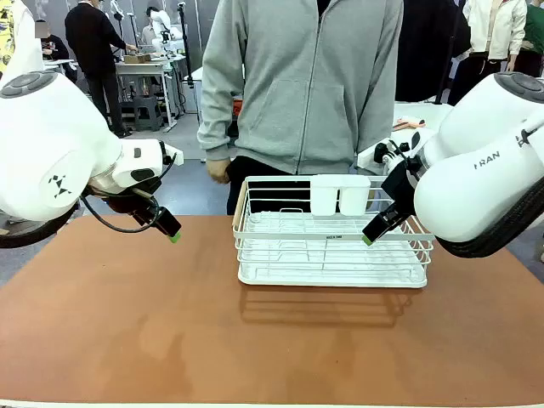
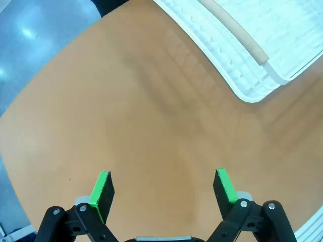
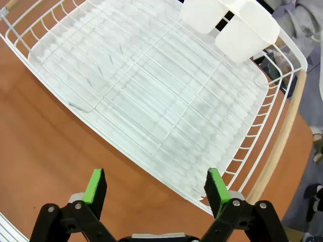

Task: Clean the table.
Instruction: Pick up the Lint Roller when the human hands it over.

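The table (image 1: 170, 331) has a bare reddish-brown top with a pale front edge. My left gripper (image 1: 172, 231) hangs over its far left part, and in its wrist view the left gripper (image 2: 164, 187) stands open over bare table (image 2: 151, 116), nothing between its fingers. My right gripper (image 1: 371, 236) hovers at the right end of a white wire rack (image 1: 331, 255). In the right wrist view the right gripper (image 3: 157, 185) is open above the rack's (image 3: 151, 101) near rim and holds nothing.
Two white cups (image 1: 339, 194) hang on the rack's far rail, with a wooden handle (image 3: 277, 146) on its side. A person in a grey hoodie (image 1: 306, 85) stands behind the rack, one hand (image 1: 218, 171) near the far edge.
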Available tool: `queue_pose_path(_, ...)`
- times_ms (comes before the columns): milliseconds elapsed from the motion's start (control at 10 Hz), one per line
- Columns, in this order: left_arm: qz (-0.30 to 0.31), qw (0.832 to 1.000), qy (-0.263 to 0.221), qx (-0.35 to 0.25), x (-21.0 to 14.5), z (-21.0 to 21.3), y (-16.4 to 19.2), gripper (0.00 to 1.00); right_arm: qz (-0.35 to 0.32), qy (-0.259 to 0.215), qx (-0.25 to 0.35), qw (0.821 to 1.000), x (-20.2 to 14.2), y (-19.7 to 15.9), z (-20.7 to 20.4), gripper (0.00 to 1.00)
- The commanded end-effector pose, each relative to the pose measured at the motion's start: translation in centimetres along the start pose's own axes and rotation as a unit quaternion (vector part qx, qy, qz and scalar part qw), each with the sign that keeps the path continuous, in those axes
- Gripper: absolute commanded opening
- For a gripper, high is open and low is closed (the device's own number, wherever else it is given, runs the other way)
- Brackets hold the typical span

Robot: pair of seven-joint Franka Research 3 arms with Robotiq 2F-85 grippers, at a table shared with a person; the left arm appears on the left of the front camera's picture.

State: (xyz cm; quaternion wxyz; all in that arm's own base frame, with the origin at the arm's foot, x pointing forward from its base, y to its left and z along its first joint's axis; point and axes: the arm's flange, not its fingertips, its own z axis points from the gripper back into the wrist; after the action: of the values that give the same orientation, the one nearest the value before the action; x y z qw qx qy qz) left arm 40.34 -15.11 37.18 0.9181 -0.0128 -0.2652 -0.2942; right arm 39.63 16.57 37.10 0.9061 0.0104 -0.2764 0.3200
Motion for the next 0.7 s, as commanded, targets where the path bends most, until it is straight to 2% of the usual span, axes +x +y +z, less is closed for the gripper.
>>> queue_pose_path(0,0.0,1.0,0.0,0.0,0.01,0.0,-0.02,1.0,0.0,0.0,0.0,1.0,0.0,0.0,0.0,1.0)
queue_pose_path(600,0.0,1.0,0.0,0.0,0.01,0.0,-0.02,1.0,0.0,0.0,0.0,1.0,0.0,0.0,0.0,1.0)
